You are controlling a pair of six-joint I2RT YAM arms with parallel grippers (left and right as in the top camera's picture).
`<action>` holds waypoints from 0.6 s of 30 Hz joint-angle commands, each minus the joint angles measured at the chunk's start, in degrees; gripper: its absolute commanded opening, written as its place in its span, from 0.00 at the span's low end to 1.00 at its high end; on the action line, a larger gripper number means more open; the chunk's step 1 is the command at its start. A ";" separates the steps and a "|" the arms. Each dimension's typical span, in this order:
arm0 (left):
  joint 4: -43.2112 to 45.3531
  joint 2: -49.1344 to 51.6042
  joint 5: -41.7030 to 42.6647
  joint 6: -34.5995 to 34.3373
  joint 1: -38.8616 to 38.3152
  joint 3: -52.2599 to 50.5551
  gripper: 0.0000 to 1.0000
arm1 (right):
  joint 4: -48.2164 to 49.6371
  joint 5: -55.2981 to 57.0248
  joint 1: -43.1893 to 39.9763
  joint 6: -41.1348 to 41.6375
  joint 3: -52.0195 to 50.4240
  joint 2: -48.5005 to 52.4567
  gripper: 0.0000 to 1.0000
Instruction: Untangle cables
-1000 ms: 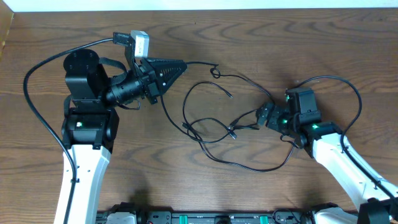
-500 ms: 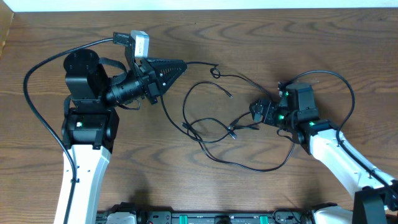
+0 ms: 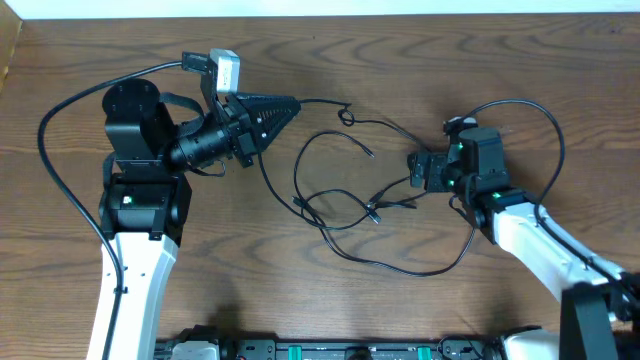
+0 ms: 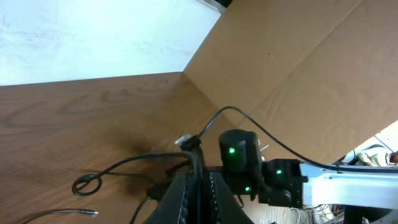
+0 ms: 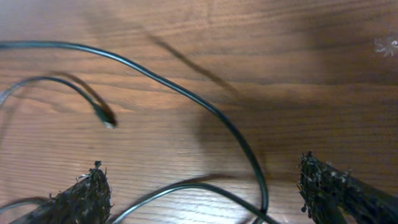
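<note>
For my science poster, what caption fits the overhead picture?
Tangled black cables on a wooden table: the left gripper pinches one, the open right gripper is beside them.

We see the overhead picture bright and even, sharp from edge to edge. The brown surface (image 3: 400,60) shows only soft, faint shadows beside the arms. In the left wrist picture the upper left is very bright white, almost washed out, and the left gripper (image 4: 198,186) at the bottom is fuzzy. In the right wrist picture the cables (image 5: 205,107) look a bit smeared, with a wide dark shadow across the middle.
</note>
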 commanded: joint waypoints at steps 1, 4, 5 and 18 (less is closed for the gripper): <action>0.24 -0.20 1.18 -0.28 0.20 0.37 0.08 | 0.68 1.64 -0.26 -3.10 0.17 3.08 0.91; 0.24 -0.20 1.16 -0.28 0.20 0.37 0.08 | 0.87 1.66 -0.28 -3.23 0.15 4.35 0.86; 0.24 -0.20 1.16 -0.28 0.20 0.37 0.08 | 0.90 1.64 -0.31 -3.23 0.15 4.48 0.83; 0.24 -0.20 1.18 -0.28 0.20 0.37 0.08 | 0.57 1.88 -1.09 -3.45 0.13 7.39 0.57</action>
